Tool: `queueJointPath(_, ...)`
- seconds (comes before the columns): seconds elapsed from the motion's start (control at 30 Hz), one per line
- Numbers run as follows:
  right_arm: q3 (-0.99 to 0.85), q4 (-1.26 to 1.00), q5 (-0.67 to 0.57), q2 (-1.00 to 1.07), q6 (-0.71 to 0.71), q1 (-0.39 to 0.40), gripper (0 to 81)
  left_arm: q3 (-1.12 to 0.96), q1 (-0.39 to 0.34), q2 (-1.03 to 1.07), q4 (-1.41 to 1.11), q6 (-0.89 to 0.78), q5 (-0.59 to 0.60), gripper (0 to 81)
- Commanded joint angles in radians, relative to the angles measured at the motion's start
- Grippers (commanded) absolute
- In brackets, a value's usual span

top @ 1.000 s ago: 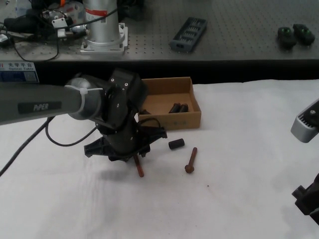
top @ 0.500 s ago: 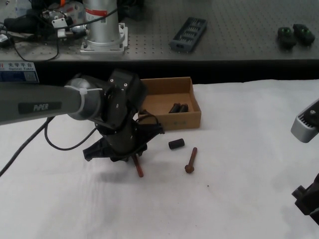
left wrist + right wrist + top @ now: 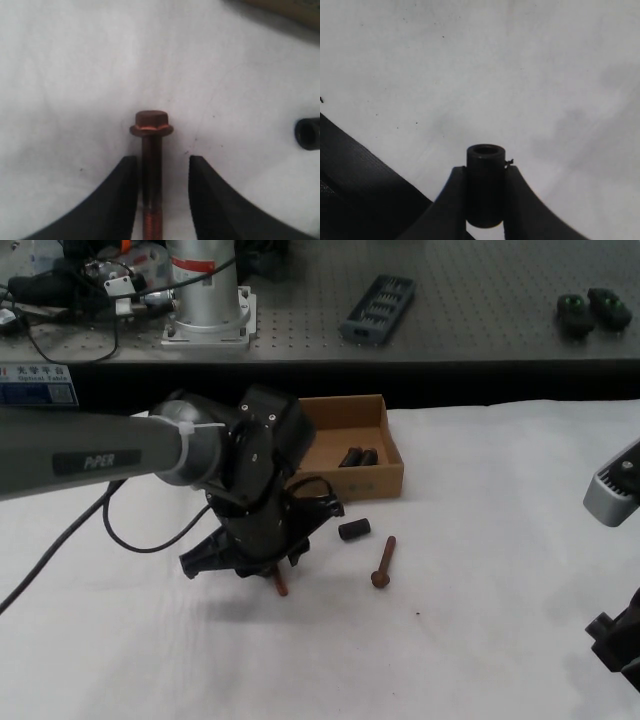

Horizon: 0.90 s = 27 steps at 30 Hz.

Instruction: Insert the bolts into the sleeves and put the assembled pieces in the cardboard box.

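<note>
Box [image 3: 345, 455]: on cloth [image 3: 480, 540], 1 o'clock of left gripper [image 3: 275, 570]; dark pieces [image 3: 357, 457] inside.
Left gripper: jaws spread, straddling bolt [image 3: 151, 150]; shank against one side, gap at the other.
Right gripper [image 3: 485, 172]: jaws pinching sleeve [image 3: 485, 185].
Second bolt [image 3: 383, 562]: on cloth, 3 o'clock of left gripper.
Loose sleeve [image 3: 354, 530]: 11 o'clock of second bolt.

The right claw [image 3: 484, 200] clamps a black sleeve [image 3: 485, 182] above white cloth [image 3: 520, 75].
</note>
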Motion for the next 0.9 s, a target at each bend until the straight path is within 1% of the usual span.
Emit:
queueJointPath(0.0, -0.004, 0.006, -0.016, -0.010, 0.002, -0.006, 2.8, 0.003, -0.016, 0.005, 0.046, -0.019, -0.019, 25.8)
queueJointPath(0.1, -0.004, 0.006, -0.016, -0.010, 0.002, -0.006, 2.8, 0.003, -0.016, 0.005, 0.046, -0.019, -0.025, 25.8)
queueJointPath(0.2, -0.004, 0.007, -0.016, -0.010, 0.000, -0.006, 2.8, 0.003, -0.016, 0.005, 0.046, -0.014, -0.068, 25.7)
queueJointPath(0.27, -0.004, 0.011, -0.016, -0.010, 0.000, -0.006, 2.8, 0.003, -0.016, 0.005, 0.046, 0.003, -0.102, 23.9)
queueJointPath(0.37, -0.004, 0.021, -0.016, -0.015, -0.002, -0.006, 2.8, 0.003, -0.014, 0.005, 0.046, 0.040, -0.115, 17.4)
queueJointPath(0.5, -0.004, 0.020, -0.016, -0.018, -0.002, -0.006, 2.8, 0.003, -0.014, 0.005, 0.046, 0.049, -0.115, 6.6)
queueJointPath(0.6, -0.004, 0.020, -0.016, -0.018, -0.002, -0.006, 2.8, 0.003, -0.014, 0.005, 0.039, 0.049, -0.160, 2.2)
queueJointPath(0.67, -0.004, 0.020, -0.016, -0.018, -0.002, -0.006, 2.8, 0.003, -0.014, 0.005, 0.038, 0.049, -0.181, 2.1)
queueJointPath(0.87, -0.004, 0.020, -0.016, -0.017, -0.005, -0.006, 2.8, 0.003, -0.014, 0.005, 0.038, 0.049, -0.182, 2.1)
